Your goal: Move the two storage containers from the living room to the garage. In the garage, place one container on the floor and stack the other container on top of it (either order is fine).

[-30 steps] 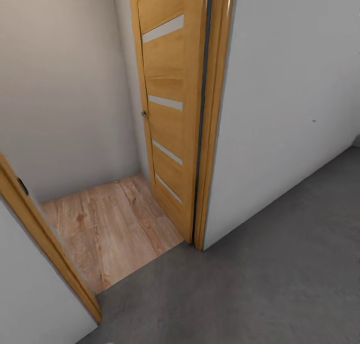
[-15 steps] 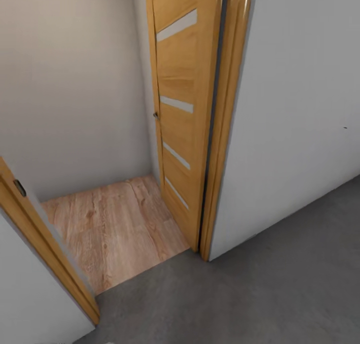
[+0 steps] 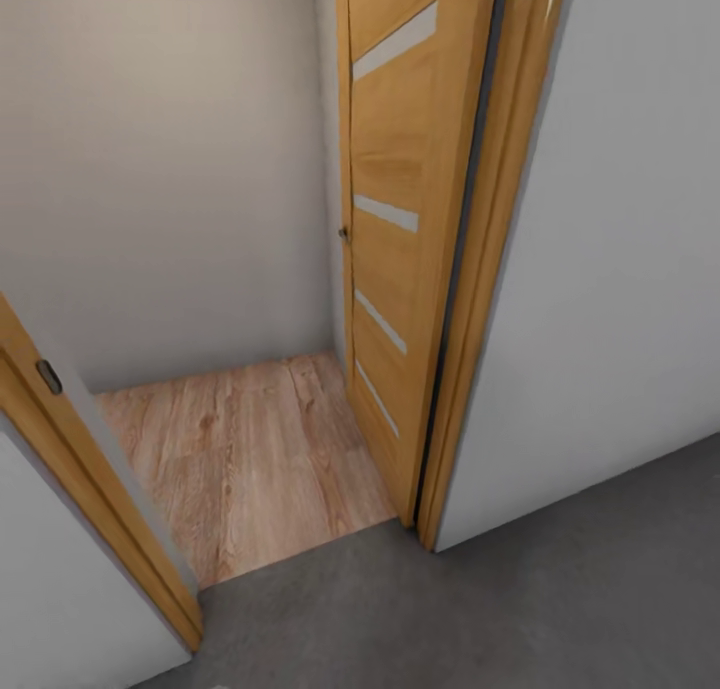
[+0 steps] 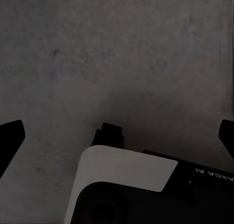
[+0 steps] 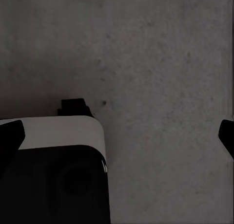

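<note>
The two storage containers are out of view. In the head view I stand on the garage's dark grey concrete floor (image 3: 520,609), facing a doorway. My left gripper (image 4: 118,139) is open over bare concrete, its dark fingertips (image 4: 10,136) at the picture's two sides, with nothing between them. My right gripper (image 5: 118,136) is open the same way over the concrete, one of its fingertips (image 5: 227,135) at the edge. Part of my white and black body (image 4: 126,170) lies below each gripper.
A wooden door (image 3: 400,229) with frosted strips stands swung open into a small space with light wood-plank flooring (image 3: 250,459) and a pale wall (image 3: 170,169). Wooden frame posts (image 3: 490,289) flank the opening, the left post (image 3: 90,489) close by. A grey wall (image 3: 630,269) runs to the right.
The whole head picture has shifted: the doorway and door sit further right and a little larger, so the camera has moved. Nothing in the scene itself has moved.
</note>
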{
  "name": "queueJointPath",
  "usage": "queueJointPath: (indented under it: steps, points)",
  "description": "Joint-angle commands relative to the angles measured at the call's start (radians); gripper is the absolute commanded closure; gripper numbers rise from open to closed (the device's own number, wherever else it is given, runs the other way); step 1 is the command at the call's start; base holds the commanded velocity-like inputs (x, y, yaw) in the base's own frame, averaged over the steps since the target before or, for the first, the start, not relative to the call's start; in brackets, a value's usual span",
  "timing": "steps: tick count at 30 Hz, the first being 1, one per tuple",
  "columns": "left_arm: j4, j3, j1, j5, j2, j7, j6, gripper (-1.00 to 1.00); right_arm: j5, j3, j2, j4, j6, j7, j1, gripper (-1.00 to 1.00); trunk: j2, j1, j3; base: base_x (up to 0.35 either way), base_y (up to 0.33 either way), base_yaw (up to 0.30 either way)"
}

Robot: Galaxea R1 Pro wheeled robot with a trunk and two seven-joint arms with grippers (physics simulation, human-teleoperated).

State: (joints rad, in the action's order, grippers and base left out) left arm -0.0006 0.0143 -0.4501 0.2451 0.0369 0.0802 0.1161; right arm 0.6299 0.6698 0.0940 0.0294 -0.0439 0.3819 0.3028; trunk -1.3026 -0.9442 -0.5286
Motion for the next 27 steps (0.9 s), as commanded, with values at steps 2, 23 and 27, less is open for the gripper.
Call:
queueJointPath:
  steps: [2, 23, 27]
  points:
    - [0.0, 0.001, -0.001, 0.005, 0.0, 0.003, 0.004, -1.0, 0.01, 0.008, 0.001, 0.003, -0.004, 0.0, 0.001, -1.0, 0.0, 0.0, -0.001, 0.206, -0.186, 0.267]
    - [0.0, 0.001, -0.001, 0.005, 0.001, 0.003, 0.004, -1.0, 0.01, 0.008, 0.0, 0.003, -0.004, 0.0, 0.001, -1.0, 0.0, 0.0, -0.006, 0.207, -0.176, 0.267]
    - [0.0, 0.001, -0.001, 0.005, 0.001, 0.003, 0.004, -1.0, 0.01, 0.008, 0.0, 0.003, -0.004, 0.0, 0.001, -1.0, 0.0, 0.0, -0.007, 0.207, -0.173, 0.267]
